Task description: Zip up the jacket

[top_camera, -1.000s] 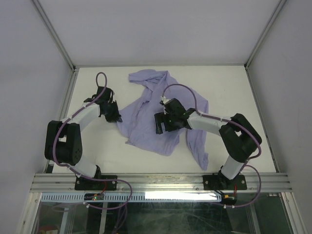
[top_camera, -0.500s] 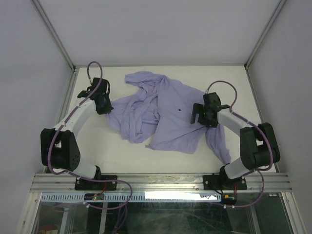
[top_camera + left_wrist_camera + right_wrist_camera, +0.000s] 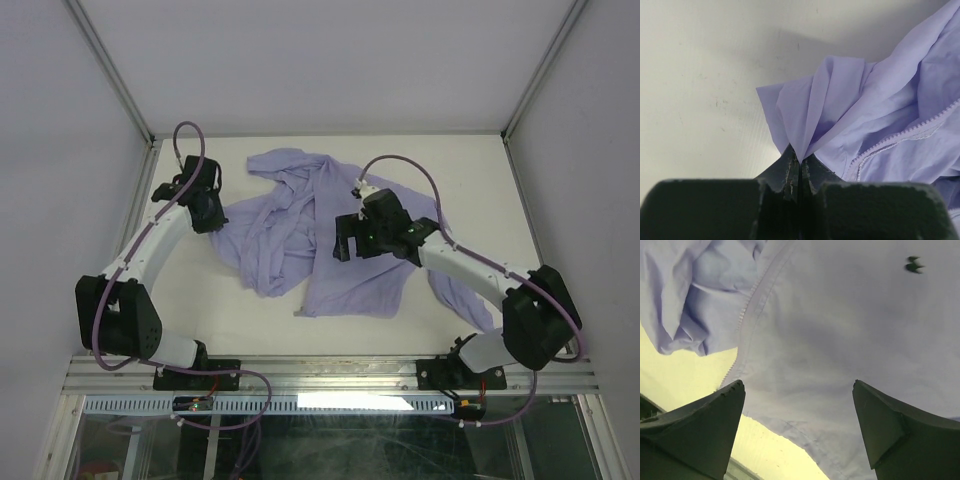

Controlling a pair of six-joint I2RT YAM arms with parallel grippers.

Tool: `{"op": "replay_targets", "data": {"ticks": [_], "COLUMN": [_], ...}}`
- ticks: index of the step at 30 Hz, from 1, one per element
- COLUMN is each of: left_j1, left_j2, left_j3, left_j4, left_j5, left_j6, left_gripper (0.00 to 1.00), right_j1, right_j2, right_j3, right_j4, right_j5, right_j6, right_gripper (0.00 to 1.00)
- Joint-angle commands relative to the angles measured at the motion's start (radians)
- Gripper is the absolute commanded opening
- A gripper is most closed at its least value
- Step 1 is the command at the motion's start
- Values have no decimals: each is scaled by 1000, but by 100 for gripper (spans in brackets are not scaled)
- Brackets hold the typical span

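Crumpled jacket sprawls across the desk; left gripper clamped on its edge, right gripper spread wide over its middle.

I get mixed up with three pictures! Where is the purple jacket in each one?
Top external: jacket spread mid-table, between the two arms.
Left wrist: right half; left gripper pinches a fold of it.
Right wrist: fills most of the picture, under the open right gripper.
Shared landmark: the zipper teeth in both wrist views; too small to tell from above.
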Motion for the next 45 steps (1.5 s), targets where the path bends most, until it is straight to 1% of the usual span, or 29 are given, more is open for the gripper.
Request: {"op": "replay_targets", "data": {"ticks": [1,5,10,15,17,20,23,25,27,28,31,35,39,40,41,42,44,45], "left_j1": [5,5,5,4,4,4,4,5,5,4,5,1,2,2,3,3,4,4], "left_j2": [-49,-60,-71,-85,-91,-92,-70,-50,-24,28,120,256,385,406,424,441,474,485], "left_j3": [108,202,379,557,603,591,512,433,360,338,347,477,684,740,791,829,896,921], "left_j4": [-20,-79,-176,-238,-251,-237,-208,-166,-124,-100,-47,-5,-20,-23,-25,-24,-39,-54], "left_j5": [-53,-93,-139,-84,-59,-62,-76,-66,-39,-20,59,189,222,221,203,180,161,157], "left_j6": [32,45,60,57,50,51,49,40,31,27,19,7,-4,-4,-3,-1,16,28], "left_gripper": [0,0,0,0,0,0,0,0,0,0,0,0,0,1,5,9,12,16], "right_j1": [17,-35,-172,-350,-412,-496,-552,-553,-553,-550,-524,-465,-391,-372,-353,-332,-294,-274], "right_j2": [80,119,123,135,142,146,128,100,72,55,-1,-94,-187,-205,-220,-235,-256,-266], "right_j3": [-12,-69,-118,-133,-126,-112,-90,-80,-80,-83,-95,-112,-141,-146,-151,-157,-171,-178], "right_j4": [96,99,70,46,34,28,23,26,33,36,26,14,43,48,49,50,59,65], "right_j5": [-46,26,67,82,83,83,64,50,-2,-39,-77,-101,-115,-117,-116,-115,-123,-128], "right_j6": [67,60,35,18,12,-1,-14,-32,-44,-49,-65,-67,-59,-56,-52,-48,-40,-37], "right_gripper": [91,91,91,92,92,93,93,93,93,93,93,93,93,93,93,93,93,93]}}
